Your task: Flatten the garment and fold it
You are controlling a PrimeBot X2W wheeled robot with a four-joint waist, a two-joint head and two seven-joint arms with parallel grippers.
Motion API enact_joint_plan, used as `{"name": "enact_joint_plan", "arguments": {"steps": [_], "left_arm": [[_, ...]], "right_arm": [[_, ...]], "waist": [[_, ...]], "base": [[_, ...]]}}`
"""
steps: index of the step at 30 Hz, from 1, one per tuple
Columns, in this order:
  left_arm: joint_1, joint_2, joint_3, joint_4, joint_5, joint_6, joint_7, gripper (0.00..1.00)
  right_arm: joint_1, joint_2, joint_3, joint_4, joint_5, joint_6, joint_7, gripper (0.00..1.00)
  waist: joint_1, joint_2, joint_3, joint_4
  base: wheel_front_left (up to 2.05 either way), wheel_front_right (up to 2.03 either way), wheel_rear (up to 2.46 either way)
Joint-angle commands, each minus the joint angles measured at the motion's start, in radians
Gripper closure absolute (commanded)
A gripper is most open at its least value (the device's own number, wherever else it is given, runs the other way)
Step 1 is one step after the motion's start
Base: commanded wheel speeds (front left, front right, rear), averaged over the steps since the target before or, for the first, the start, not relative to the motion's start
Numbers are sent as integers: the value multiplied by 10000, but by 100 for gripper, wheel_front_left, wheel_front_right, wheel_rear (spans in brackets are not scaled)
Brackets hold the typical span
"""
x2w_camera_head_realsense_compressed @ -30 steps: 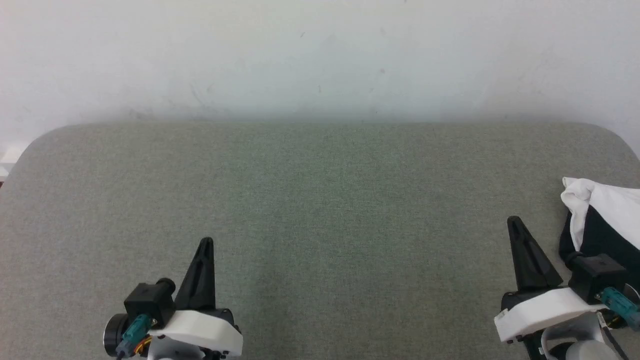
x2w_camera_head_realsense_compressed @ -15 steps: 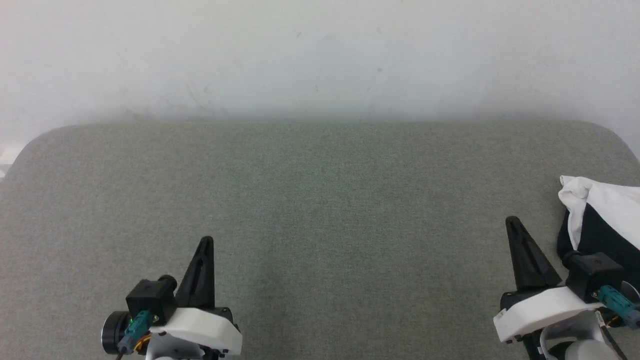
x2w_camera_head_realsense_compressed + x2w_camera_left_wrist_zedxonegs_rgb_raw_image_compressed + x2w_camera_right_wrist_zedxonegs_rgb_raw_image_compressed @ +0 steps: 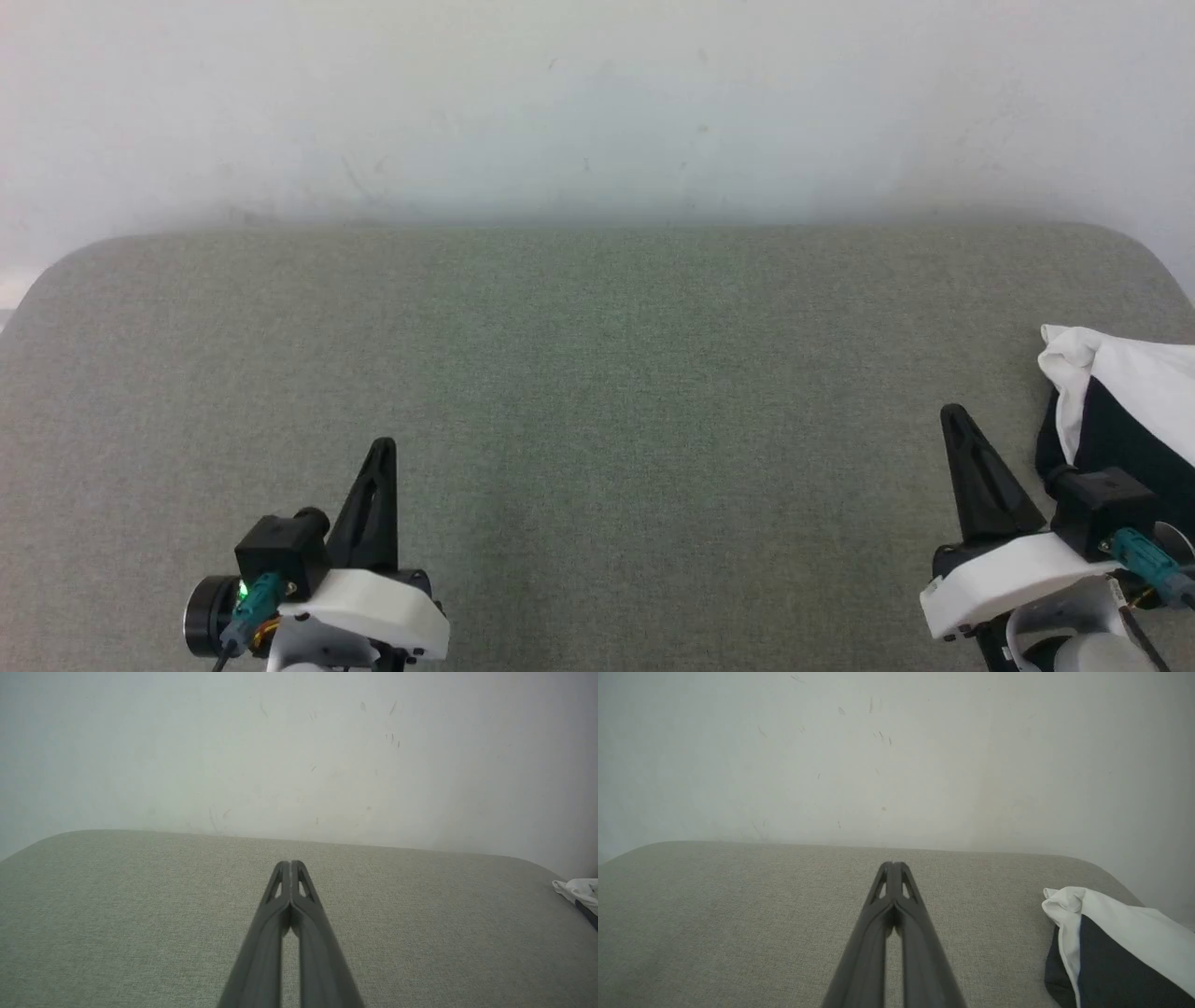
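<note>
Shirt (image 3: pixel 1130 383): bunched, white/black, just to R of right gripper (image 3: pixel 954 417). Right gripper & left gripper (image 3: pixel 382 451): fingers pressed together, empty, over grey pad (image 3: pixel 597 373).

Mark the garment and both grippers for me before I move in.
garment (image 3: pixel 1134 378), head view, on its white fold at the right edge.
left gripper (image 3: pixel 384 448), head view, at the shut fingertips.
right gripper (image 3: pixel 952 413), head view, at the shut fingertips.

the garment (image 3: pixel 1134 392) shows white cloth over a black panel, the table (image 3: pixel 597 373) a plain grey-green weave, the wall (image 3: pixel 597 103) off-white with faint dark scuffs, and both grippers black fingers on white housings.
</note>
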Motion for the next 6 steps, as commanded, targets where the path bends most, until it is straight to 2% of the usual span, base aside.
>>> {"name": "enact_joint_plan", "arguments": {"steps": [1,6], "left_arm": [[9,-22,43,-78,152,64,51,100],[10,-25,66,-142,241,74,154,100]], "right_arm": [[-27,15,37,-45,-118,-7,43,100],[-30,17,49,-72,-184,-8,106,100]], "waist": [[-1,-1,3,-7],[-1,-1,11,-31]], "base": [[0,0,0],[0,0,0]]}}
